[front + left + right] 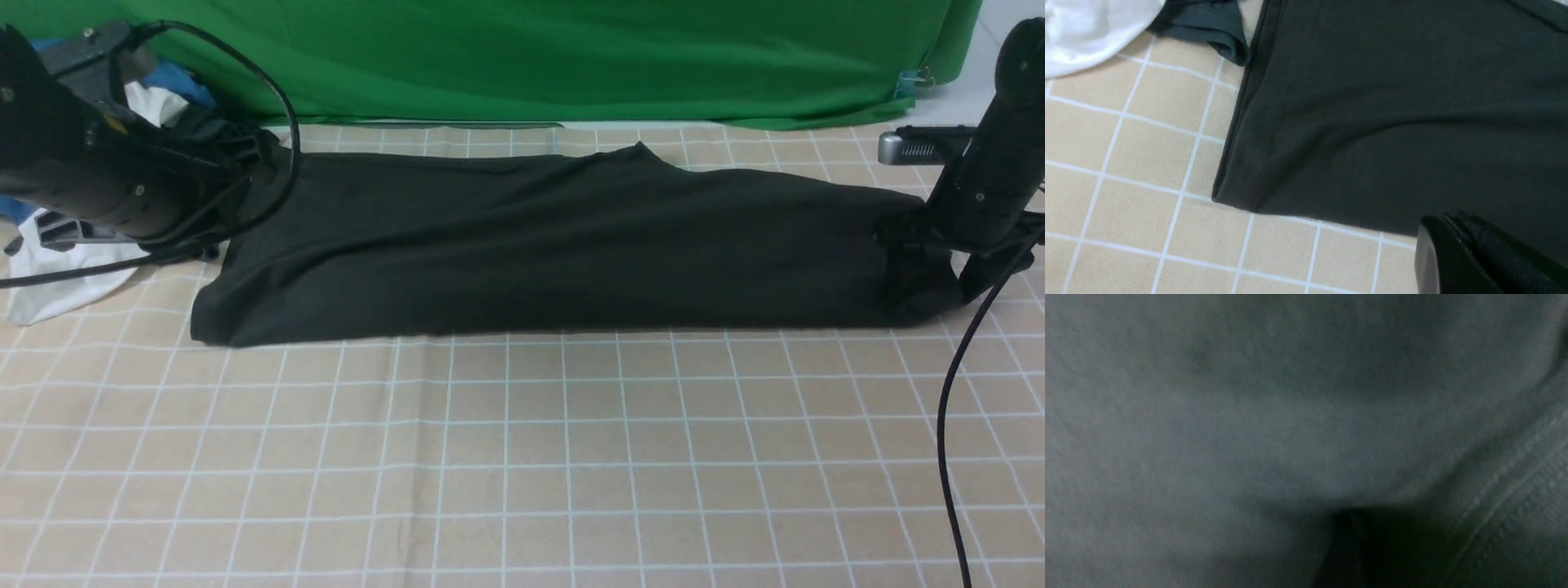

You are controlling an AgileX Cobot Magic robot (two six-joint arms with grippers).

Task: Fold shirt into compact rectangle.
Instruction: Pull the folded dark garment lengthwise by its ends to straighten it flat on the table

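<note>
Black cotton shirt (555,245), one, lies along the beige checked tablecloth's (522,457) far edge; my left pincer (1447,232) is pressed together, my right pincer (918,261) I cannot tell.

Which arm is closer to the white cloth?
Left. The left arm is right by the white cloth; the right arm is far off, at the other end of the shirt.

One black shirt (555,245) on the counter (522,457). At the shirt's left end: one white garment (57,286), one dark grey garment (1208,24), perhaps one blue cloth (184,82), half hidden. Two tools: left tool (1443,230) and right tool (918,269).
</note>
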